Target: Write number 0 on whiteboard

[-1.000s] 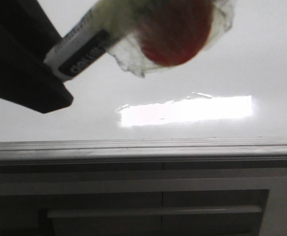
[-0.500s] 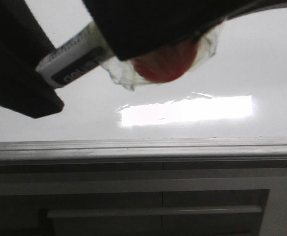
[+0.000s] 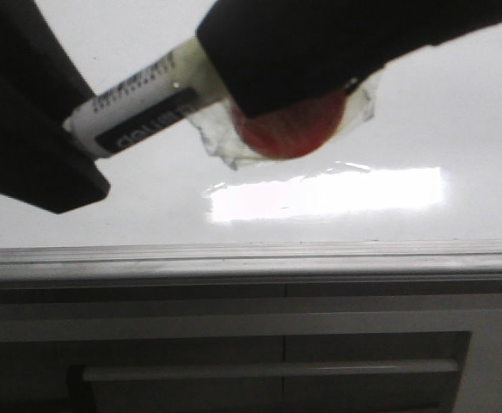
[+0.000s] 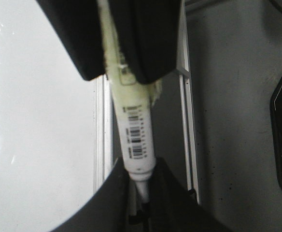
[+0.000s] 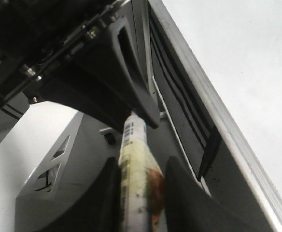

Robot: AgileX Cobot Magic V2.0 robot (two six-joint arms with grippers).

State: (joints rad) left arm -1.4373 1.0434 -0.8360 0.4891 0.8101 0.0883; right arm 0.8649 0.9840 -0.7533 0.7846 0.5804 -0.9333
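Change since the earlier frames: the right end effector (image 3: 320, 77), absent from the front view only in the oldest frame, now covers the rear end of the marker (image 3: 143, 116); the marker has shifted very little.

Item: marker. White barrel with black label and barcode, a red rear end wrapped in crinkled clear film (image 3: 225, 146). Held in the air in front of the whiteboard (image 3: 457, 112), at about 11 o'clock from the bright glare (image 3: 328, 191).

Left end effector (image 4: 141, 193): fingers closed on the narrow end of the barrel.

Right end effector: fingers set on either side of the wrapped rear end; appears clamped on it, though firm contact cannot be confirmed.

Item: number 0. None visible; the whiteboard surface reads blank in all views.

Handling, by judgement: the marker is light and rigid, its plastic barrel smooth and likely to slip or twist. The film wrap is soft and may slide over the rear end. Best hold for the barrel is the mid-section, square across the label.

Also present: grey edge strip (image 3: 251, 258), dark panel with bar handle (image 3: 268, 370) below.
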